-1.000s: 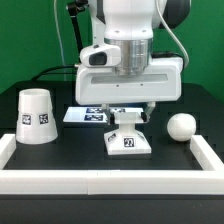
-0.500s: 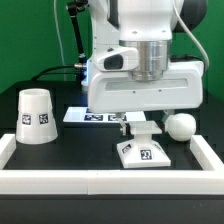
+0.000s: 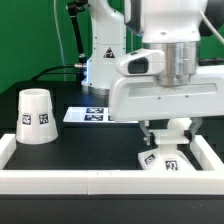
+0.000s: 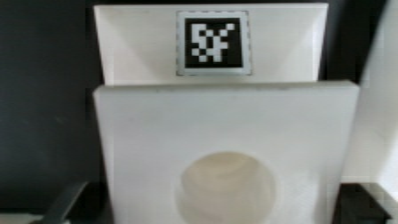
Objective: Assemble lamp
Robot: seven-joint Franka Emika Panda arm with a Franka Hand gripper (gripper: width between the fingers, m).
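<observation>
The small square stepped base [image 3: 160,159] with a tag on its front sits on the black table at the exterior view's right, near the front wall. My gripper [image 3: 167,140] is right above it, with its fingers down on both sides, shut on the base. In the wrist view the base [image 4: 222,120] fills the picture, with its tag at one end and its round socket [image 4: 228,185] between my dark fingers [image 4: 64,201]. The cup-like shade [image 3: 35,115] stands rim down at the exterior view's left. The ball-shaped bulb is hidden behind my gripper.
The marker board [image 3: 84,115] lies flat behind the middle of the table. A low white wall [image 3: 100,181] runs along the front and up both sides; its right side [image 3: 212,160] is close to the base. The arm's column stands at the back.
My gripper has moved to the exterior view's right and toward the front wall, taking the base with it. It now covers the bulb. The shade has not moved.
</observation>
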